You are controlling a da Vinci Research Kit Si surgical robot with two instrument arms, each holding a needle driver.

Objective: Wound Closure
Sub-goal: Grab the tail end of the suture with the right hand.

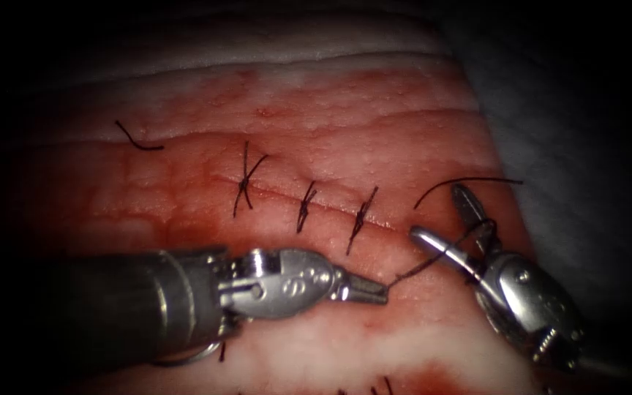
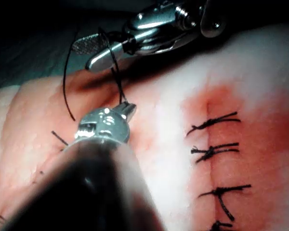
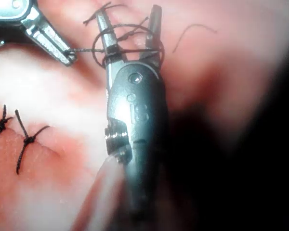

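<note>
On the tissue (image 1: pixel 345 110), three tied stitches (image 1: pixel 305 205) cross the cut; the left end effector (image 1: pixel 374 291) lies before them, the right end effector (image 1: pixel 444 219) to their right, thread (image 1: pixel 433 256) between.

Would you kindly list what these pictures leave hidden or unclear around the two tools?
- Needle: not made out.
- Thread: the end held by the left end effector is hidden inside its shut jaws, endoscope view.
- Thread's loops around the open right end effector: their path behind the jaws is hidden, right wrist view.
</note>
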